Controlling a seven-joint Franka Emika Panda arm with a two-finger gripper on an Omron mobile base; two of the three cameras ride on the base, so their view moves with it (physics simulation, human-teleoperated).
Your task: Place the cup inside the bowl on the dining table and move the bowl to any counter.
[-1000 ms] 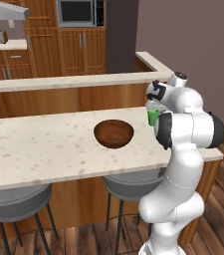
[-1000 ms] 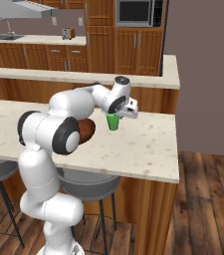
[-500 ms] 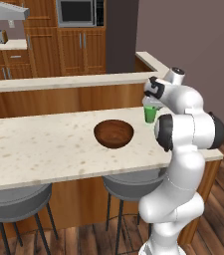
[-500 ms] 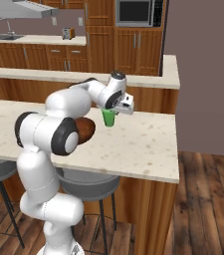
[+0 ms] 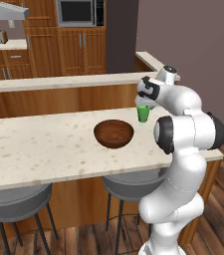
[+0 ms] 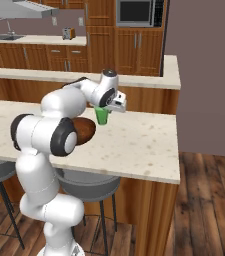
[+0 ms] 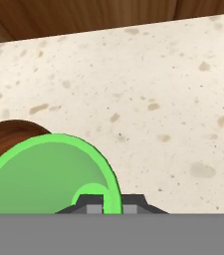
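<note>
Arm (image 5: 183, 149) forward, jaws clamped, above table height.

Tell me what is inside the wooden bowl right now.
Nothing shows inside the wooden bowl: its brown hollow looks bare in the left base view. The green cup hangs beside it in the closed gripper, above the dining table. In the right base view the arm covers most of the bowl.
</note>
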